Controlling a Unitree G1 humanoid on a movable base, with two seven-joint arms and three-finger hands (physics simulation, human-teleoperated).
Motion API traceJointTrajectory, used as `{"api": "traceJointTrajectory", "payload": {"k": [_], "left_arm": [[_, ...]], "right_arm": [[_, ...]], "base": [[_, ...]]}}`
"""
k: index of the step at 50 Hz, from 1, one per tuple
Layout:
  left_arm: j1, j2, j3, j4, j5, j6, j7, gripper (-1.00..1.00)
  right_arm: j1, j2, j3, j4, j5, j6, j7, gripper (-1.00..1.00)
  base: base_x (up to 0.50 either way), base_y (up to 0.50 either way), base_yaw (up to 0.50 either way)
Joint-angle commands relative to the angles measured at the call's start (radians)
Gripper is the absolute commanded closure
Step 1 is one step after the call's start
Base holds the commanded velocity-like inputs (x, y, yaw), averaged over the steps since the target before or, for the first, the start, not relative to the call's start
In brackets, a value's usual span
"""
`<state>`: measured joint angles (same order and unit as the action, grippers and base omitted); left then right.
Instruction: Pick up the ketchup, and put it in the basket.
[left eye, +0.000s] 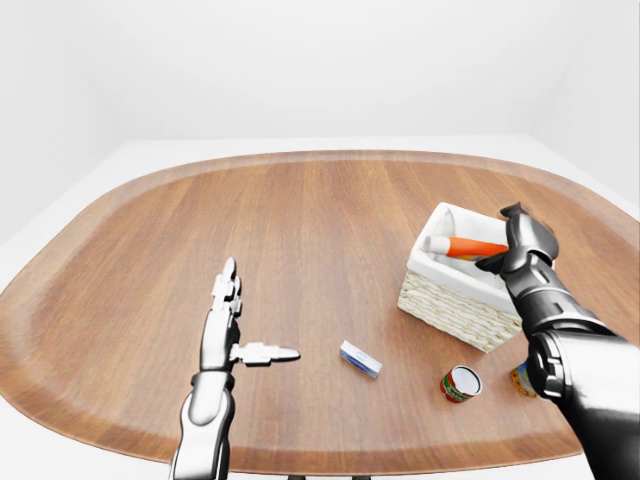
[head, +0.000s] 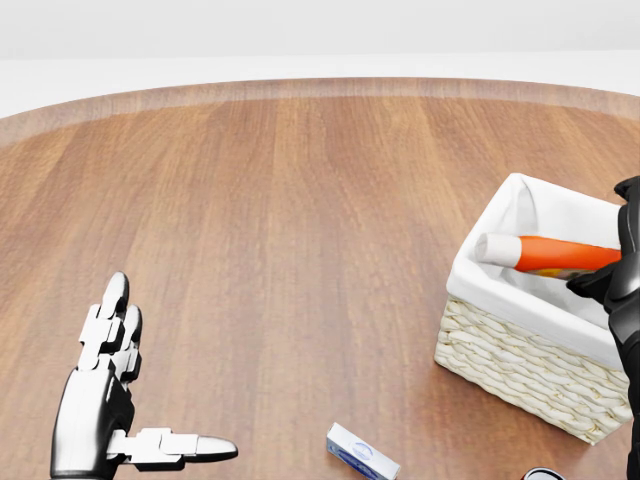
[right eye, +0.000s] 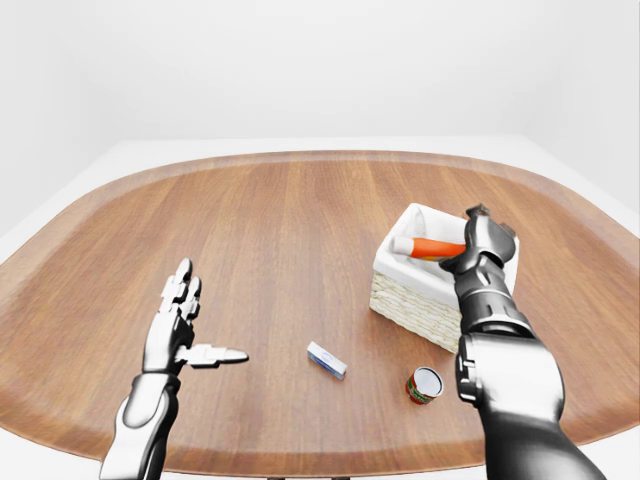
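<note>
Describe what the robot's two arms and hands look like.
The left hand is glossy silver metal with black joints: jointed fingers and a thumb with rounded tips, on a slim silver forearm. The right hand looks darker grey to black, on a thick, rounded, segmented forearm. No cables or markings show.
</note>
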<state>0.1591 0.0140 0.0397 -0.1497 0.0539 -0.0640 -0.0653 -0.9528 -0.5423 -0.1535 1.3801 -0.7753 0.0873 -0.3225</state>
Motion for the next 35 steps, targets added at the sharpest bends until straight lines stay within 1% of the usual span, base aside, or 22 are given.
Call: {"api": "traceJointTrajectory", "payload": {"k": [1, 9, 15, 25, 35], "left_arm": [[0.001, 0.000, 0.001, 0.001, -0.001, -0.003, -0.003, -1.00], [0.003, 0.000, 0.001, 0.001, 0.000, -0.005, -0.004, -1.00], [0.015, -0.002, -0.003, -0.026, 0.002, 0.008, -0.005, -1.00], [0.023, -0.003, -0.008, -0.043, 0.002, 0.015, -0.008, -1.00], [0.031, -0.004, -0.009, -0.059, -0.001, 0.022, -0.012, -1.00]], "right_arm": [[-0.010, 0.001, -0.005, -0.006, -0.006, 0.000, -0.024, -1.00], [-0.012, 0.006, -0.001, -0.006, -0.010, 0.000, -0.024, -1.00], [-0.021, 0.006, 0.002, -0.006, -0.017, 0.000, -0.024, -1.00], [-0.031, 0.006, 0.004, -0.008, -0.018, 0.000, -0.024, -1.00], [-0.069, -0.025, 0.010, -0.016, -0.011, 0.000, -0.014, -1.00]], "base": [[0.00, 0.00, 0.00], [0.00, 0.00, 0.00], [0.00, 0.00, 0.00], [0.00, 0.00, 0.00], [0.00, 0.00, 0.00]]}}
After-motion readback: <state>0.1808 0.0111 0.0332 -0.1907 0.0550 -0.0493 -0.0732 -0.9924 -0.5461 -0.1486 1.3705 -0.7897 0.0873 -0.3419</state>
